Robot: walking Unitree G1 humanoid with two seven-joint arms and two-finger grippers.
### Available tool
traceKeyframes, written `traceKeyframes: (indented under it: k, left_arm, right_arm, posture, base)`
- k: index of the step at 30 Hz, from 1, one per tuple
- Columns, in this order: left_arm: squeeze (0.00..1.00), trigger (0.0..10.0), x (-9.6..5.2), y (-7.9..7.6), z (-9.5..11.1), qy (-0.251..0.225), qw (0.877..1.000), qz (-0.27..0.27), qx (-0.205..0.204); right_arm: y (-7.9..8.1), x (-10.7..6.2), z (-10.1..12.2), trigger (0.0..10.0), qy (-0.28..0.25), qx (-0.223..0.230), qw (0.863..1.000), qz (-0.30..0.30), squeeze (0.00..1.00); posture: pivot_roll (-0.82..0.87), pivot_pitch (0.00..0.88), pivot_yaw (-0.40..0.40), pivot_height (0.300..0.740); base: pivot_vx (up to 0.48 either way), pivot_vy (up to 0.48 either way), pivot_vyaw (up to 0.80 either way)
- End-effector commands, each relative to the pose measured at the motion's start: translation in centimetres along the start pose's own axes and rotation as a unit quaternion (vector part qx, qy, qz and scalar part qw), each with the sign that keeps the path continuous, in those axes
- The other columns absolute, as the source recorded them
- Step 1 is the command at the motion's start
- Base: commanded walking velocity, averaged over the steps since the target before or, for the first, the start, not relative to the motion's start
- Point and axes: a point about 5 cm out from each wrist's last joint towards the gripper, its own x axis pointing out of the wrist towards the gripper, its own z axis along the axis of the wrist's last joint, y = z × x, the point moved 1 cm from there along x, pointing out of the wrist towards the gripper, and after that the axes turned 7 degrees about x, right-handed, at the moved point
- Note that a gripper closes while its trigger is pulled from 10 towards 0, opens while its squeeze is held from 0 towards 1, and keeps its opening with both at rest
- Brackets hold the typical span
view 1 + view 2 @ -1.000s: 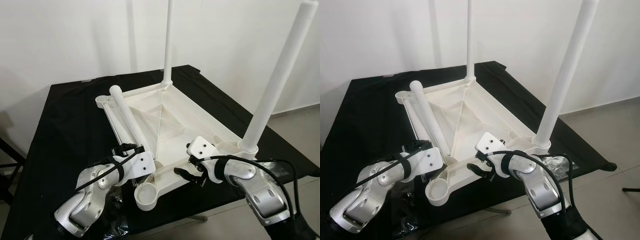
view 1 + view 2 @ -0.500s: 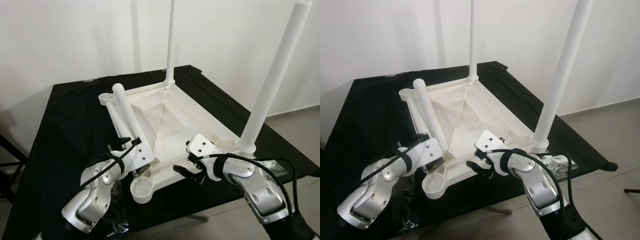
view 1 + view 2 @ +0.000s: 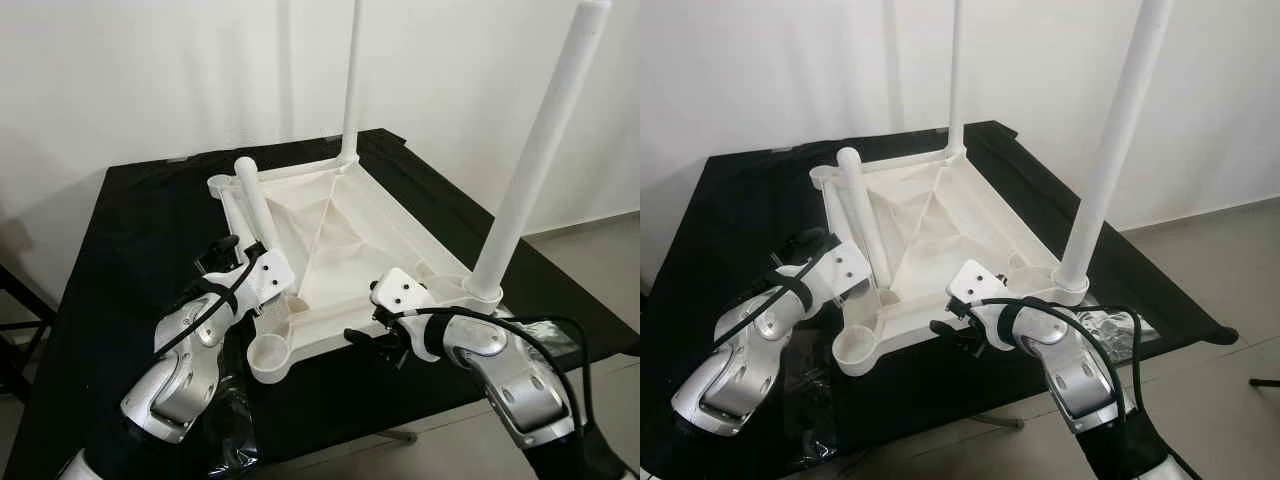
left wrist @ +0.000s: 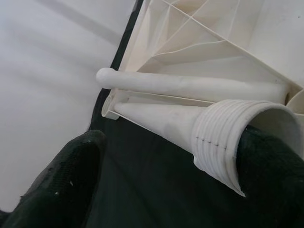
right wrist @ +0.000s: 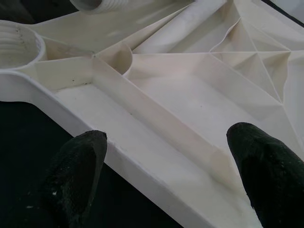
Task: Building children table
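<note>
The white plastic tabletop (image 3: 350, 225) was laid upside down on the black-covered desk (image 3: 130, 230), its ribbed underside up so that the corner sockets could take legs. Two legs had been fitted: the far leg (image 3: 350, 80) at the back corner and the near right leg (image 3: 530, 160) at the right corner, both upright.

A loose leg (image 3: 252, 205) had its threaded end at the open left gripper (image 3: 235, 270), just beside the tabletop's left edge. In the left wrist view one finger (image 4: 270, 175) was pressed against the threaded end while the other was set apart from it, so the leg was judged not to be gripped. The leg was tilted, its rounded tip up toward the far left corner. The empty front socket (image 3: 268, 355) was judged to be its target. Another leg (image 4: 190, 88) was laid along the tabletop beside it.

The right gripper (image 3: 375, 340) was spread wide at the near edge, the rim lying between its fingers (image 5: 76, 166), seemingly to steady the tabletop.

Compared with a second earlier, the left arm had been raised and drawn back toward the left, and the loose leg's threaded end lifted away from the front socket. The right gripper had remained at the near edge.
</note>
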Motion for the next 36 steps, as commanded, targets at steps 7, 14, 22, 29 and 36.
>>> traceKeyframes:
  k: [7,14,22,29,36]
  left_arm:
    - [0.0,0.0,1.5,0.8,-1.0,0.023,0.998,0.043,0.03]
    - [0.0,0.0,2.2,0.9,-0.9,0.019,0.998,0.047,0.035]
    - [0.0,0.0,1.8,0.9,-1.6,0.018,0.998,0.05,0.02]
    - [0.0,0.0,1.1,2.2,-2.1,0.002,0.997,0.059,-0.057]
    - [0.0,0.0,-0.4,7.1,-4.3,0.0,0.97,0.118,-0.211]
  right_arm:
    - [-0.7,0.4,1.0,10.0,-0.016,0.004,0.999,-0.03,0.0]
    - [-1.1,0.4,1.5,10.0,-0.025,0.006,0.999,-0.044,0.0]
    - [-1.6,0.5,1.8,10.0,-0.038,0.009,0.997,-0.062,0.0]
    - [-2.1,0.6,3.8,10.0,-0.106,0.034,0.99,-0.081,0.0]
    - [-1.6,0.2,7.6,10.0,-0.253,0.145,0.956,-0.027,0.0]
  posture:
    - [-0.02,0.0,0.009,0.74]
    - [-0.03,0.0,0.013,0.74]
    - [-0.03,0.0,0.009,0.74]
    - [-0.02,0.0,0.007,0.74]
    - [-0.01,0.0,-0.002,0.74]
  base:
    - [0.0,0.0,0.0]
    - [0.0,0.0,0.0]
    - [0.0,0.0,0.0]
    - [0.0,0.0,0.0]
    - [0.0,0.0,0.0]
